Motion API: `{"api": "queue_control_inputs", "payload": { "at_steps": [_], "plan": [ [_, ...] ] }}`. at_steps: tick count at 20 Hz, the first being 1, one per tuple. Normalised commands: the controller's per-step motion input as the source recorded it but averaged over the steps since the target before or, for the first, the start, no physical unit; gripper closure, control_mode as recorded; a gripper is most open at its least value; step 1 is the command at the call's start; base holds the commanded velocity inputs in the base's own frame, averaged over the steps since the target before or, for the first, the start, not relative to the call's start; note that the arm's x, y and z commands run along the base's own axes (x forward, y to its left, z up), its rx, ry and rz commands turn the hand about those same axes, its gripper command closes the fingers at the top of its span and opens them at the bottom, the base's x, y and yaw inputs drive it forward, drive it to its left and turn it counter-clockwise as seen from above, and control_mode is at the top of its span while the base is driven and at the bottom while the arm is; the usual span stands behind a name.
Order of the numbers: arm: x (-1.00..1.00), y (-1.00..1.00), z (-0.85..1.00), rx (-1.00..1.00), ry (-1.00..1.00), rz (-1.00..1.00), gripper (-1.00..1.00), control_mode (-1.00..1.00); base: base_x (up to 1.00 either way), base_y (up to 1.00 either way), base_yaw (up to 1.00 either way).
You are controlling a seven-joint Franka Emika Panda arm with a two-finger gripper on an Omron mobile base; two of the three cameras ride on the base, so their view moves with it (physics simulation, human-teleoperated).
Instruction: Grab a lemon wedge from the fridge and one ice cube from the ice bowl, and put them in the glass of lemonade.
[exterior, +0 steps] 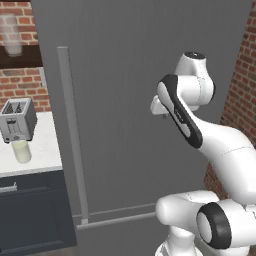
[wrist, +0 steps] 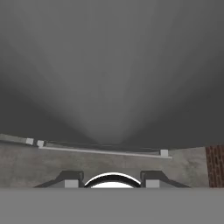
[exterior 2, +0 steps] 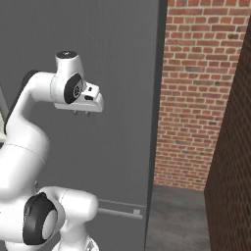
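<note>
Brick walls (exterior 2: 196, 98) flank the closed fridge (exterior: 125, 75) where my gripper (exterior 2: 81, 113) hangs empty beside its door, jaws partly apart.

Glass of lemonade (exterior: 21, 151) before toaster (exterior: 17, 120), left of fridge (exterior: 125, 100).

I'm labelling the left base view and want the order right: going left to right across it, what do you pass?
Toaster → glass of lemonade just below its right side → fridge's bar handle → fridge door → robot arm → brick wall.
</note>
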Motion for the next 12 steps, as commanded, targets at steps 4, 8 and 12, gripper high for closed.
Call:
{"api": "queue_control_inputs", "payload": {
  "at_steps": [4, 8, 12],
  "plan": [
    [-0.22, -0.01, 0.0, 0.0, -0.04, 0.0, -1.0, -1.0, 0.0, 0.0, 0.0],
    [-0.6, -0.07, -0.08, 0.0, -0.02, -0.02, -1.0, -1.0, 0.0, 0.0, 0.0],
    [-0.68, 0.0, -0.18, 0.0, 0.0, 0.0, -1.0, -1.0, 0.0, 0.0, 0.0]
  ]
}}
